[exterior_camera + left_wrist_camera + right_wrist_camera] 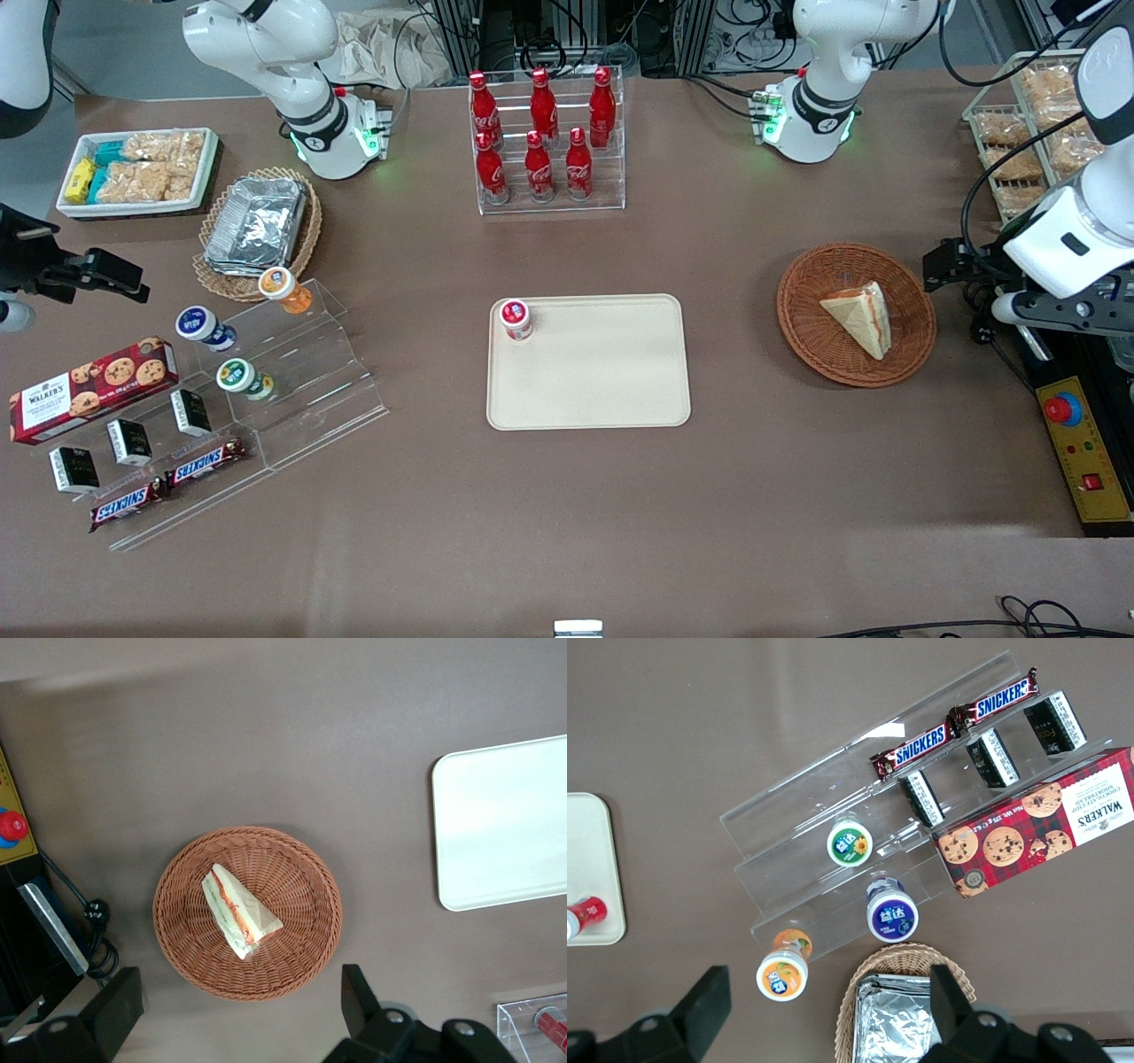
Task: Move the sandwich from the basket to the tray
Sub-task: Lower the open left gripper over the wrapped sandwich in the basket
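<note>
Front view: claw (239,1010) open to the right of basket (904,354).

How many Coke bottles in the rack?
6, all in the clear rack: three on the upper step, three on the lower. None seem hidden.

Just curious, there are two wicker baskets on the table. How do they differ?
The reddish-brown basket holds a single sandwich; the paler tan basket holds stacked foil containers. The reddish-brown one lies toward the working arm's end, near the open hand; the tan one lies toward the parked arm's. Both are round woven wicker.
</note>
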